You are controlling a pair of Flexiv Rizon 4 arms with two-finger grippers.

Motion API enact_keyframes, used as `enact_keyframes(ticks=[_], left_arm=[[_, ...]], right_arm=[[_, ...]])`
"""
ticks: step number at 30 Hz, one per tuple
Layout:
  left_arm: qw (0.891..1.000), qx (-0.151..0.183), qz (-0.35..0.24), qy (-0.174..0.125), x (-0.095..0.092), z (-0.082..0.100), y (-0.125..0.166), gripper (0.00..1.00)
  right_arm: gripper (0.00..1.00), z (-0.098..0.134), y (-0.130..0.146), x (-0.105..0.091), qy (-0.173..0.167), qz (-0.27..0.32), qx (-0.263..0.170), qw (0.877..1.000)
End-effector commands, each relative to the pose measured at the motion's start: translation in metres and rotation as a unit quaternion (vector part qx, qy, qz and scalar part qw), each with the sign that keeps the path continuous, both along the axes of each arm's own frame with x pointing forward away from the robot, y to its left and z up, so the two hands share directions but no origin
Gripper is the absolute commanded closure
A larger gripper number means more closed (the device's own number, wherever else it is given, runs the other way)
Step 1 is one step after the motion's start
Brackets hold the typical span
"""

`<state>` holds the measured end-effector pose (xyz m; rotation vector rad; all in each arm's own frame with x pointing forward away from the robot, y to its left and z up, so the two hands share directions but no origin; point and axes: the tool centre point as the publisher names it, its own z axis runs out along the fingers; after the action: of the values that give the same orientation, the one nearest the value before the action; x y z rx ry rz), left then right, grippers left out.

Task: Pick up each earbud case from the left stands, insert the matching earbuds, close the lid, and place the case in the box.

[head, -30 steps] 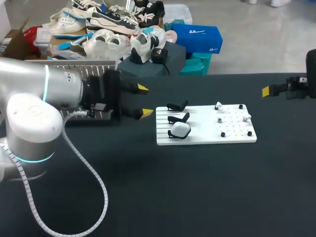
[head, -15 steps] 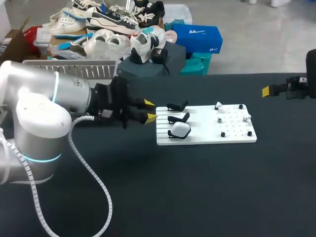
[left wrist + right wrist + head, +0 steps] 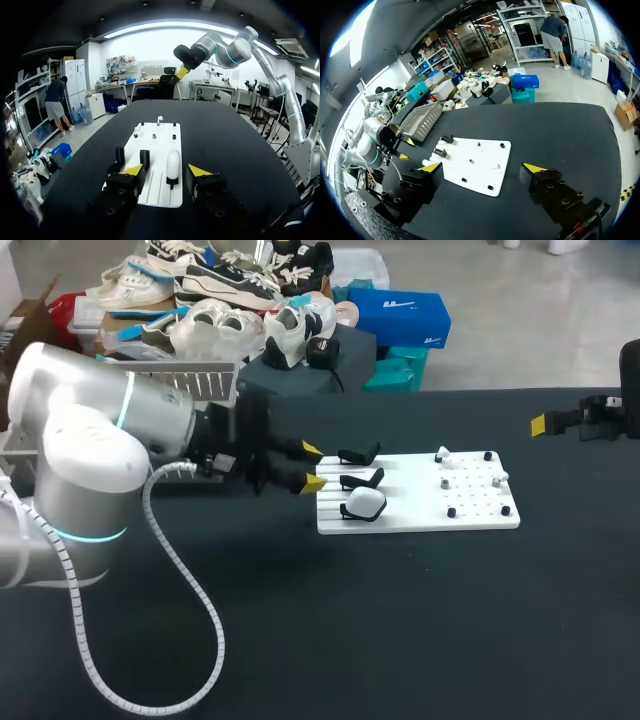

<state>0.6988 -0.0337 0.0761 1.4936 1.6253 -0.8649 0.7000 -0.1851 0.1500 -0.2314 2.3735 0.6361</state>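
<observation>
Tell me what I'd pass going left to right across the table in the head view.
Grey slatted box → left gripper → white earbud case → first earbud → second earbud → right gripper. The two empty stands overlap the case, so they are left out.

earbud case [image 3: 365, 502] on board [image 3: 410, 512] left, earbuds [image 3: 442, 454] right

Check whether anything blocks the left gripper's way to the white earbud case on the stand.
Nothing visible does. The left gripper, fingers open, is at the edge of the white board; the white earbud case lies just ahead. The empty black stands are beside the case, not before it.
</observation>
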Motion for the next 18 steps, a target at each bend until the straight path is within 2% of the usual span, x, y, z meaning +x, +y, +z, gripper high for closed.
enact_keyframes(ticks=[1,6,9,18], left_arm=[[1.0,0.003,-0.007,0.001,0.002,-0.011,-0.004,0.43],[1.0,0.005,-0.004,-0.001,-0.001,-0.017,-0.009,0.41],[1.0,0.008,-0.005,-0.021,-0.005,-0.024,-0.014,0.43],[1.0,0.014,-0.003,-0.01,-0.011,-0.037,-0.024,0.51]], right_arm=[[0.0,0.0,0.0,0.0,0.0,0.0,0.0,1.0],[0.0,0.0,0.0,0.0,0.0,0.0,0.0,1.0],[0.0,0.0,0.0,0.0,0.0,0.0,0.0,1.0],[0.0,0.0,0.0,0.0,0.0,0.0,0.0,1.0]])
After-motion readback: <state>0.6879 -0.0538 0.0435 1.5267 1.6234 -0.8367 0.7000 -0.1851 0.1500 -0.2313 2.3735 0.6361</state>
